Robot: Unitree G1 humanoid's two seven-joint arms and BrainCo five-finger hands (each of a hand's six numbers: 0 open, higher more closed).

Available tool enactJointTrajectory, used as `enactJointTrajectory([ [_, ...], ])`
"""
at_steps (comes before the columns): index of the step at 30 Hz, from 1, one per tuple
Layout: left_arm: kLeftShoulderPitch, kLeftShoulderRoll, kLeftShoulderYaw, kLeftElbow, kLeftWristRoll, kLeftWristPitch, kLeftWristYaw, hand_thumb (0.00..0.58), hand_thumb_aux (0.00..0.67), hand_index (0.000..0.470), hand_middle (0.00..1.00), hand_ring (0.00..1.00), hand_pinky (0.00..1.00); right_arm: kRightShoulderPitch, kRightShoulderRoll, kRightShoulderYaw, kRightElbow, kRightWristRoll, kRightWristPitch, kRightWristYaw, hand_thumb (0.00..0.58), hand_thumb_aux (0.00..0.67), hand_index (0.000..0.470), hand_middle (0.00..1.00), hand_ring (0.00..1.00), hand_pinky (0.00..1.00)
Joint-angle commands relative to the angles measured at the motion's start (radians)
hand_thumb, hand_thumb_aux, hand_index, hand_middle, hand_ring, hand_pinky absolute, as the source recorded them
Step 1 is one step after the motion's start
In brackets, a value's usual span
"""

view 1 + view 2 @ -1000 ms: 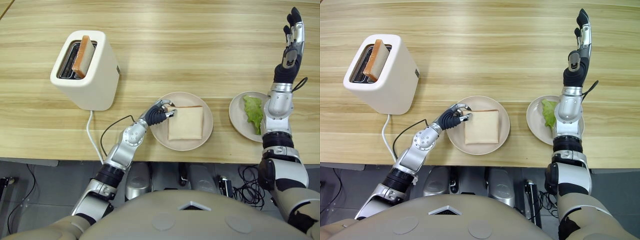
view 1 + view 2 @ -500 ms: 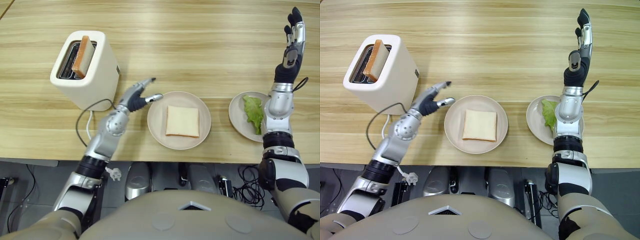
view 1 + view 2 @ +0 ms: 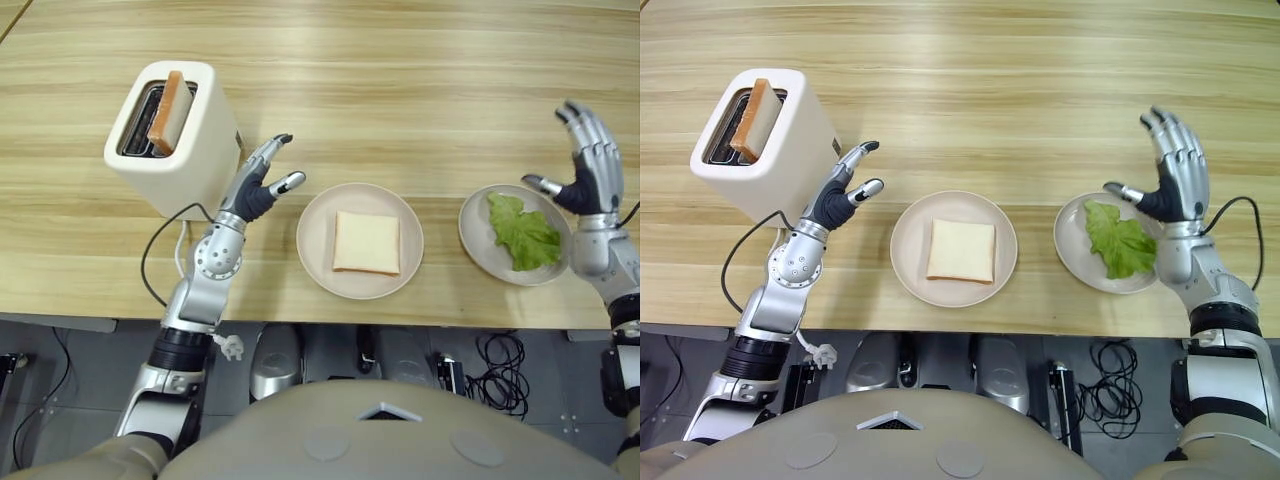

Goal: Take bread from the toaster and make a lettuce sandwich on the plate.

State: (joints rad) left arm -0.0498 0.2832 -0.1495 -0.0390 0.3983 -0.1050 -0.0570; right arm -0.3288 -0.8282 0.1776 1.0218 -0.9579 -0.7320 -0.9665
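Observation:
A cream toaster (image 3: 175, 140) stands at the left with one slice of bread (image 3: 168, 112) upright in its slot. A second slice (image 3: 366, 242) lies flat on the beige plate (image 3: 315, 215) in the middle. A lettuce leaf (image 3: 522, 232) rests on a smaller plate (image 3: 474, 235) at the right. My left hand (image 3: 260, 186) is open, just right of the toaster and left of the middle plate, holding nothing. My right hand (image 3: 585, 170) is open, palm toward the lettuce, hovering over the far right rim of the small plate.
The toaster's cable (image 3: 160, 250) loops across the table's front edge beside my left arm, its plug (image 3: 230, 347) hanging below. Bare wooden tabletop (image 3: 400, 90) stretches behind the plates.
My left hand let go of the slice on the middle plate and drew back left toward the toaster. My right hand came down from farther back to the lettuce plate.

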Motion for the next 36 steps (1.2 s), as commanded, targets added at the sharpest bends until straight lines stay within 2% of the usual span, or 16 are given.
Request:
enactJointTrajectory([
  [1,0.005,-0.007,0.002,0.055,-0.016,-0.017,0.011,0.000,0.000,0.000,0.00,0.00,0.00,0.007,-0.035,0.143,0.117,-0.121,0.096,-0.170,0.000,0.000,0.000,0.00,0.00,0.00],
  [6,-0.002,-0.005,-0.001,0.099,-0.012,-0.034,0.019,0.000,0.000,0.000,0.00,0.00,0.00,-0.002,-0.025,0.265,0.224,-0.149,0.161,-0.231,0.000,0.000,0.000,0.00,0.00,0.00],
  [11,-0.003,-0.016,-0.007,0.127,-0.016,-0.043,0.018,0.000,0.000,0.000,0.00,0.00,0.00,0.015,-0.012,0.320,0.283,-0.117,0.192,-0.221,0.000,0.000,0.000,0.00,0.00,0.00],
  [36,-0.022,-0.022,-0.029,0.181,0.010,-0.050,0.033,0.000,0.000,0.000,0.00,0.00,0.00,-0.016,0.028,0.369,0.299,-0.003,0.190,-0.136,0.000,0.000,0.000,0.00,0.00,0.00],
])
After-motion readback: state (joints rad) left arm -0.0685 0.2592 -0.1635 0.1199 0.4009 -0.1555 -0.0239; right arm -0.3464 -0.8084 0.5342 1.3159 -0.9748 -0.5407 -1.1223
